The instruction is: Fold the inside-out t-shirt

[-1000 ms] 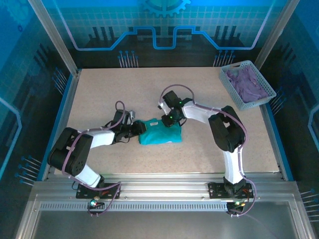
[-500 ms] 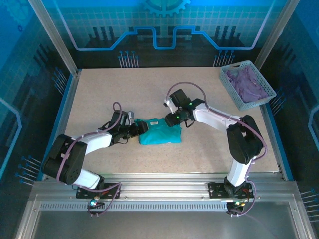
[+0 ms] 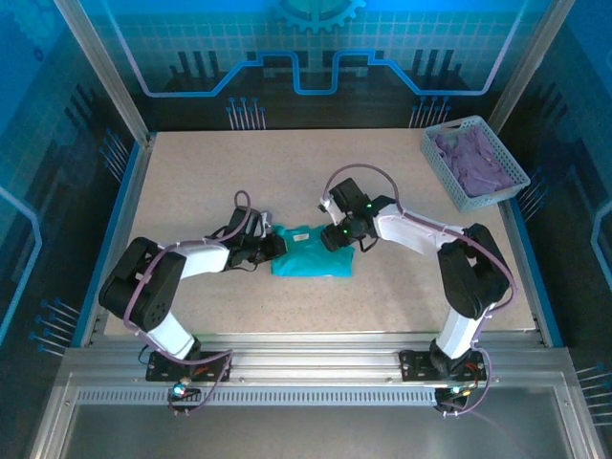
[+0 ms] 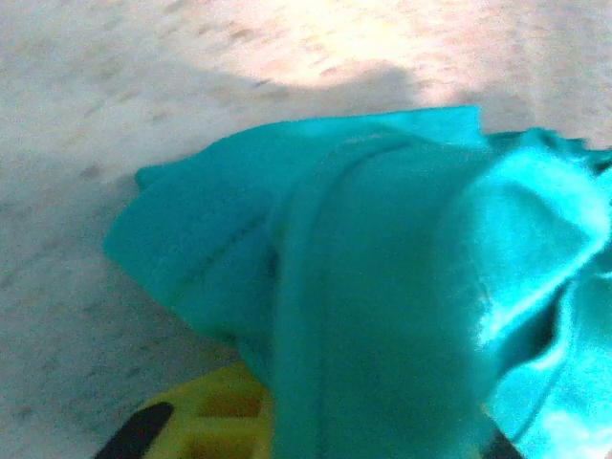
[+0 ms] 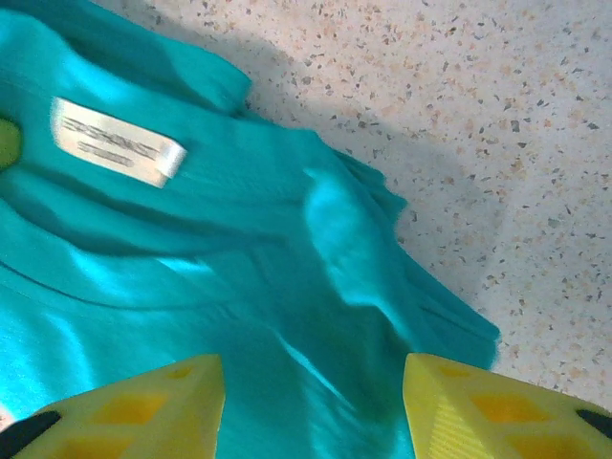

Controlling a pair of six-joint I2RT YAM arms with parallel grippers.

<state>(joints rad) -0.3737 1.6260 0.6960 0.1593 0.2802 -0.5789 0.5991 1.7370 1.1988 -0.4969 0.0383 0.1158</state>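
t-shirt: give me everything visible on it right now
The teal t-shirt looks like soft knit, folded into a compact, rumpled bundle at the middle of the speckled table. A pale neck label faces up. The left gripper is shut on fabric at its left edge; the right gripper hovers open over its right end.

My left arm [image 3: 196,258] and right arm [image 3: 421,231] wear white shells, black joints and looping purple cables [image 3: 356,169]; my right tool [image 5: 311,382] has yellow latticed fingers [image 5: 478,406] edged in black.
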